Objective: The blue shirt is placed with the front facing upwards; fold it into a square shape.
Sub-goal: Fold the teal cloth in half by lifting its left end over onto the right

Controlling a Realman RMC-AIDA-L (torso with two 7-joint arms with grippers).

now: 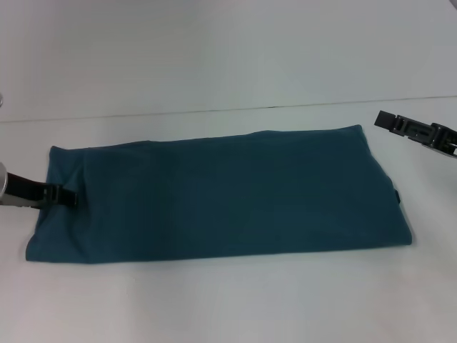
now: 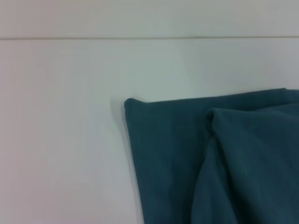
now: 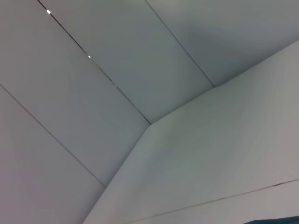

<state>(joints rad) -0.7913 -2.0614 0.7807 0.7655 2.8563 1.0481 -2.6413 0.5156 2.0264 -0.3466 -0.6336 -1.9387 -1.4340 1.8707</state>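
A: What is seen nearest the camera?

B: The blue shirt (image 1: 214,196) is seen first. It is laid flat on the white desk (image 1: 228,307) as one long strip, stretched from the robot's left side to its right. No letters are shown, only plain cloth.

A: Why is it laid like that?

B: It seems the long sides have been folded in already. A square could be made next if one short end is brought over the other. That is only a guess.

A: Where is the left gripper (image 1: 63,195)?

B: It is set low at the left short end of the shirt, with its tip over the cloth. A small ridge is seen in the cloth there. Whether the cloth is pinched cannot be told, and how far the fingers are spread cannot be told either.

A: And the right gripper (image 1: 382,120)?

B: It is held up past the far right corner of the shirt, apart from the cloth. Nothing is held in it. Whether it is wide or closed cannot be told.

A: What is shown by the left wrist view?

B: A folded corner of the shirt (image 2: 187,149) is shown, with one layer lying over another.

A: What about the desk and the room?

B: The desk is white and smooth. A pale wall (image 1: 228,43) is seen behind it.
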